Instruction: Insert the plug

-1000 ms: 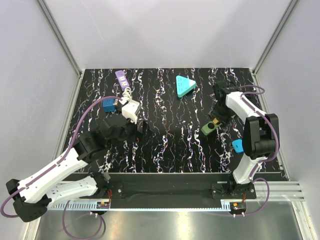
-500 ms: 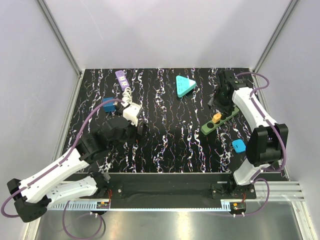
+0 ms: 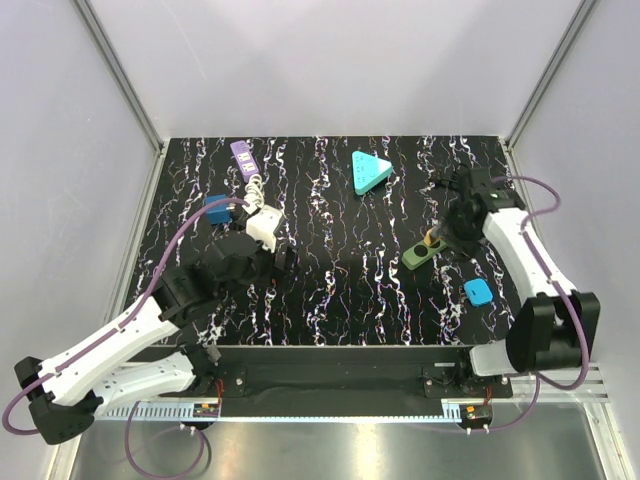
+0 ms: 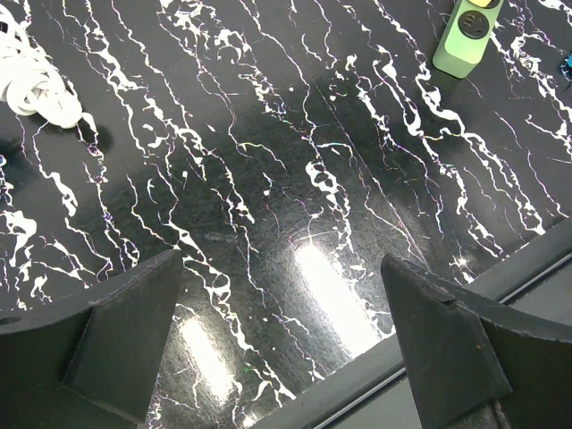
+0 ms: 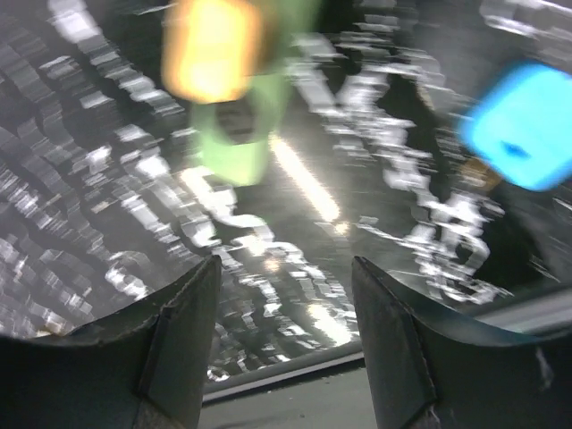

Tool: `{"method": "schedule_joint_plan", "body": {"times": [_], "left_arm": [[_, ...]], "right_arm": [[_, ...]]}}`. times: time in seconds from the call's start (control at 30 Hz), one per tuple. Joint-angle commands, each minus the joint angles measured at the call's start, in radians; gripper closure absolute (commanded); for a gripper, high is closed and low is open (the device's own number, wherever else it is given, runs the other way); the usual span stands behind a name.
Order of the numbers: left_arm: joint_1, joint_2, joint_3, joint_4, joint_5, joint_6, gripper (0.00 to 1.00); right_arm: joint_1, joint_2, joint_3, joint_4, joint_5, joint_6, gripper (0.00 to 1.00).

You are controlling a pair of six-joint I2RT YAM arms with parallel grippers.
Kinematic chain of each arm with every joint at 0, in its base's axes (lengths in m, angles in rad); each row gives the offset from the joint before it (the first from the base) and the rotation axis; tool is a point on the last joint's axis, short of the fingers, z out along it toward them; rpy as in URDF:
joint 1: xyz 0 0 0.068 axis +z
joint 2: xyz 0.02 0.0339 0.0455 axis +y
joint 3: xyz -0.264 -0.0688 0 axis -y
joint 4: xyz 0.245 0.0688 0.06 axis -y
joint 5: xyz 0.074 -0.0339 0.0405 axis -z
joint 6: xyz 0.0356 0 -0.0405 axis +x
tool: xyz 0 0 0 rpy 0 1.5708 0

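A green power strip lies at the right of the black marbled table, with an orange plug standing on it. My right gripper hovers above and in front of the plug, open and holding nothing. In the blurred right wrist view the orange plug and the green strip lie ahead of the open right gripper. My left gripper is open over the table at centre left. The left wrist view shows the left gripper empty, with the strip's end far off.
A white plug with coiled cable, a blue adapter and a purple strip lie at the back left. A teal triangular block sits at the back centre. A small blue piece lies near the strip. The table's front rail is well in front of both grippers.
The right gripper drew back from the strip toward the rear, then came forward over it again. The left arm has hardly moved.
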Motion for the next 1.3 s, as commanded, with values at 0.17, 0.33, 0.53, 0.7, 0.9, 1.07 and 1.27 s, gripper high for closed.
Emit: {"method": "schedule_joint_plan", "body": {"times": [0.17, 0.33, 0.53, 0.7, 0.9, 1.07, 1.27], "left_arm": [[0.002, 0.001, -0.008, 0.035, -0.001, 0.016, 0.01], [0.003, -0.004, -0.007, 0.034, 0.01, 0.022, 0.01], [0.003, -0.013, -0.016, 0.035, 0.014, 0.01, 0.01], [0.003, -0.01, -0.017, 0.035, 0.02, 0.013, 0.01], [0.003, -0.017, -0.021, 0.034, 0.014, 0.018, 0.01], [0.003, -0.017, -0.021, 0.035, 0.006, 0.013, 0.01], [0.003, -0.011, -0.019, 0.035, 0.011, -0.005, 0.01]], "right_arm": [[-0.271, -0.131, -0.217, -0.068, 0.068, 0.028, 0.32], [-0.303, -0.057, -0.237, -0.062, 0.111, 0.051, 0.29], [-0.32, 0.035, -0.218, 0.0, 0.166, 0.019, 0.27], [-0.338, 0.076, -0.209, 0.06, 0.16, 0.012, 0.25], [-0.349, 0.156, -0.229, 0.112, 0.154, 0.019, 0.24], [-0.355, 0.19, -0.25, 0.15, 0.16, 0.016, 0.24], [-0.357, 0.196, -0.286, 0.193, 0.148, -0.014, 0.27]]}}
